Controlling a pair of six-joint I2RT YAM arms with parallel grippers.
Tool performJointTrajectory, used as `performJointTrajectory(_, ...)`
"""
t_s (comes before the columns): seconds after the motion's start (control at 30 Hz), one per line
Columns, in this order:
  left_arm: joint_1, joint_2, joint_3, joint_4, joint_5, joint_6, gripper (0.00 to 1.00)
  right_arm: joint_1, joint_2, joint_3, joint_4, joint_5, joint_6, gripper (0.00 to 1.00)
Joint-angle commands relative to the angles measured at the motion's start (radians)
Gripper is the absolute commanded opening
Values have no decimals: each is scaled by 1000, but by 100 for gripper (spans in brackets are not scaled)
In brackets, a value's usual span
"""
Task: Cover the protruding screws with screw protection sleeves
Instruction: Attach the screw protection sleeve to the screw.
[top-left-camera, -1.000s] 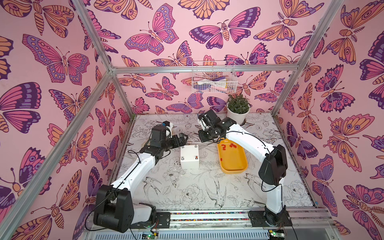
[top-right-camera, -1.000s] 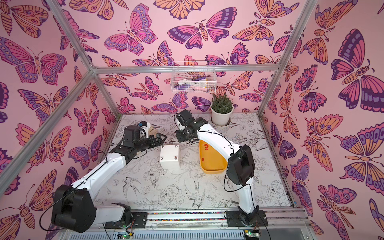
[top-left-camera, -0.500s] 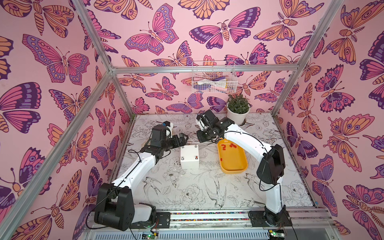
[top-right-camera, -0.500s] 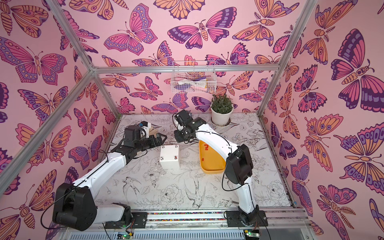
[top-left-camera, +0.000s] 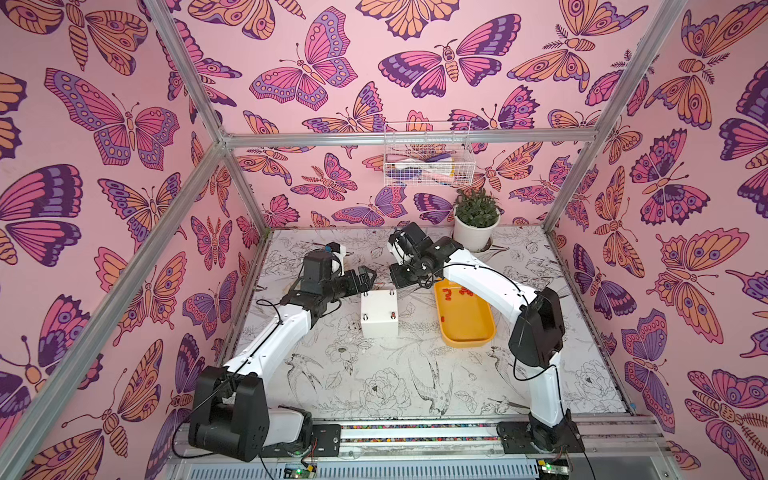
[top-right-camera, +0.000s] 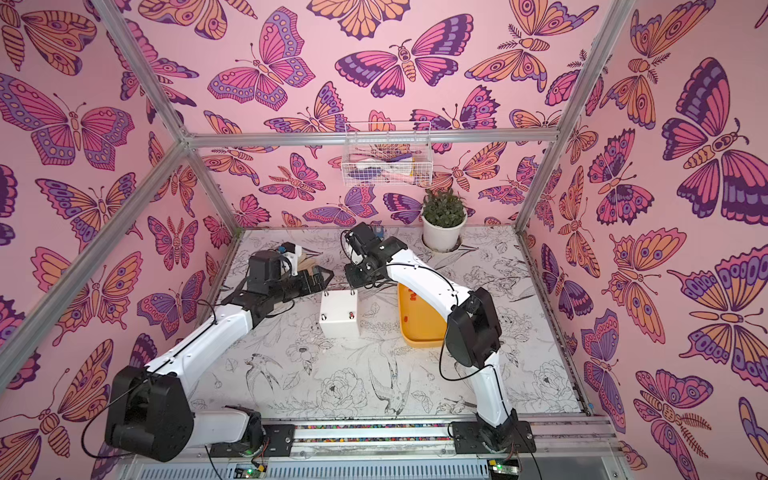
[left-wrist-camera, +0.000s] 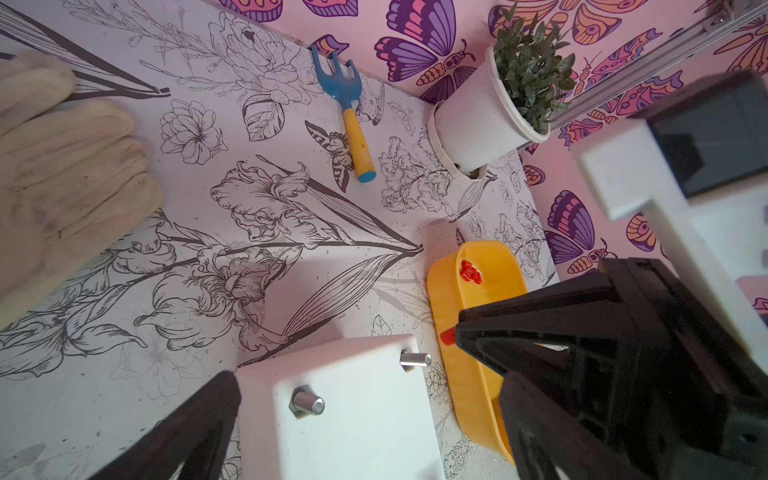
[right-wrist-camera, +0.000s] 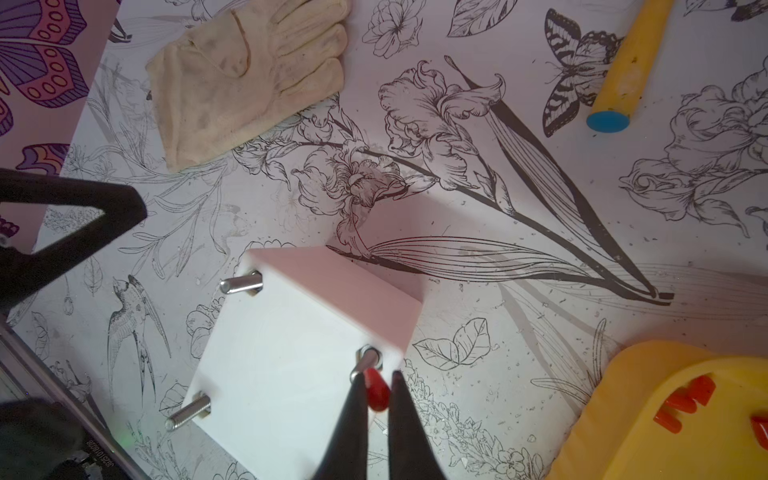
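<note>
1. The white box (top-left-camera: 379, 316) stands in the middle of the counter (top-left-camera: 374, 386). Thin silvery screws (right-wrist-camera: 241, 282) stick up from the corners of its top face.
2. The right hand (right-wrist-camera: 377, 376) reaches in from the right, over the box's far right corner. Its fingers are pinched narrow on one red sleeve (right-wrist-camera: 377, 395).
3. In the right wrist view that sleeve partly covers the lower edge of the far right screw (right-wrist-camera: 365, 360). Whether the two touch I cannot tell.
4. The left hand (top-left-camera: 368, 276) hovers just beyond the box's far left corner, fingers spread wide and holding nothing.
5. Both top views show a red dot (top-left-camera: 393, 316) at the near right corner of the box top, too small to make out.
6. The yellow tray (top-left-camera: 469, 328) lies just right of the box. Loose sleeves (top-left-camera: 457, 293) are clustered at its far end.
7. A pale glove (right-wrist-camera: 249, 75) lies flat on the counter at the far left.
8. A small rake (left-wrist-camera: 347, 108) and a potted plant (top-left-camera: 476, 224) sit by the far wall.
</note>
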Motion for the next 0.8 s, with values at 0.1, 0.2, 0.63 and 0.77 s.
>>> performJointTrajectory(0.1,9,7,-13,21,24,4,100,13,16,28,-24,-15,-7,13)
performJointTrajectory(0.2,8,7,-14,22,24,3,100,13,17,28,-25,-18,-7,13)
performJointTrajectory(0.63,9,7,-14,23,27,2,100,16,22,26,-25,-24,-8,13)
performJointTrajectory(0.77,9,7,-14,23,27,2,100,17,24,25,-25,-24,-8,13)
